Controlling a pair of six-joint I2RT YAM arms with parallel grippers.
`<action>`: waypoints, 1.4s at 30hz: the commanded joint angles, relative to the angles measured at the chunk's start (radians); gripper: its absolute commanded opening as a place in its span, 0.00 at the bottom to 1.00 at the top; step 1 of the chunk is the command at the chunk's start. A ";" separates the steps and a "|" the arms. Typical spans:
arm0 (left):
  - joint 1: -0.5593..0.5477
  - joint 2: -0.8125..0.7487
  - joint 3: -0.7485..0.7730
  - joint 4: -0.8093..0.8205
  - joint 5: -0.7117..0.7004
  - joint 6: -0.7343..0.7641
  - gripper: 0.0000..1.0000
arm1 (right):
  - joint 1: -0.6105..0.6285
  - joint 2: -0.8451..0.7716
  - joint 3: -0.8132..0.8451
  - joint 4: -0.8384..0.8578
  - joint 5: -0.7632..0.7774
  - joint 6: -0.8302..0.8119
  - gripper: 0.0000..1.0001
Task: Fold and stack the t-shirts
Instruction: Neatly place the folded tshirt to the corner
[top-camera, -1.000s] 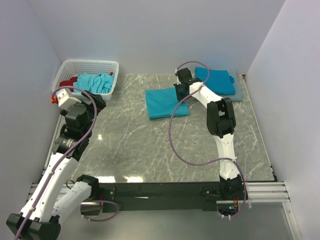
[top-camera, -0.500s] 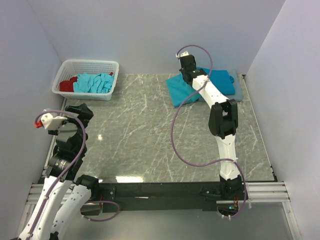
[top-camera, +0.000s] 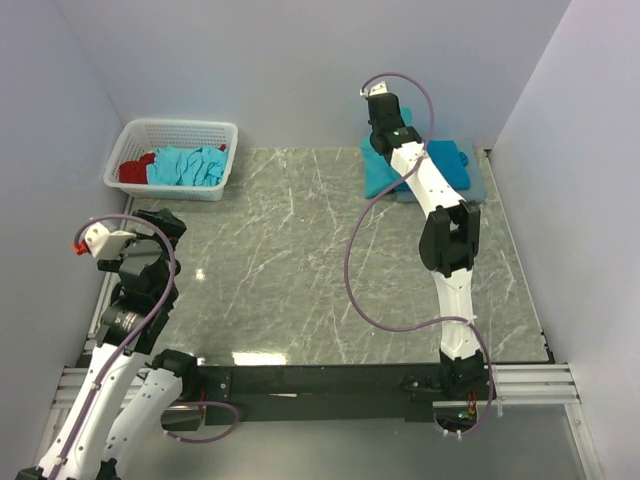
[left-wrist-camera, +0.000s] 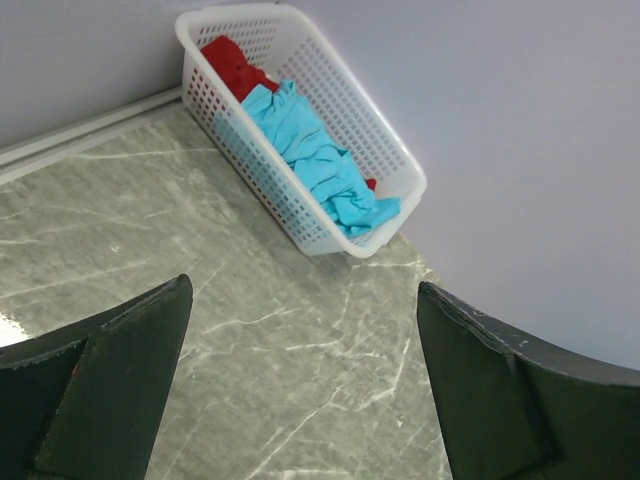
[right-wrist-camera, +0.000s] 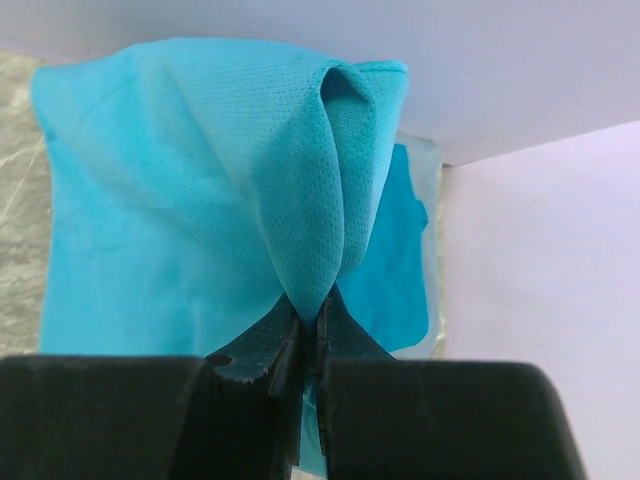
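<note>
- Right gripper (right-wrist-camera: 308, 330): the jaws stand almost together, pinching a fold of a teal shirt (right-wrist-camera: 200, 180). The cloth bunches into a ridge just above the fingertips and spreads wide behind it.
- From the top view, this held shirt (top-camera: 378, 172) hangs under the right gripper (top-camera: 383, 125). It is well to the right of the basket (top-camera: 180, 125) and in line with it along the far wall.
- Stack (top-camera: 450, 163): folded teal shirts lying flat in the far corner, farther right of the basket than the held shirt. The held shirt's edge overlaps the stack's left side; whether they touch I cannot tell.
- Left gripper (left-wrist-camera: 300, 385): fingers (left-wrist-camera: 120, 390) spread wide with nothing between them. It hovers over the grey marble table (top-camera: 280, 280), near the basket on its near side and pointed toward it.
- Basket (left-wrist-camera: 270, 190): white lattice, set against the wall. It holds crumpled turquoise shirts (left-wrist-camera: 310, 160), with a red cloth (left-wrist-camera: 230, 65) at the end away from the stack.
</note>
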 joint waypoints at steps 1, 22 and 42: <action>0.003 0.017 0.046 -0.012 -0.021 -0.016 0.99 | -0.016 -0.057 0.073 0.055 0.036 -0.034 0.00; 0.003 -0.002 0.046 -0.007 -0.015 -0.026 0.99 | -0.048 -0.187 0.108 0.000 -0.050 0.013 0.00; 0.003 0.012 0.044 0.005 -0.004 -0.026 0.99 | -0.077 -0.247 0.083 -0.017 -0.116 0.044 0.00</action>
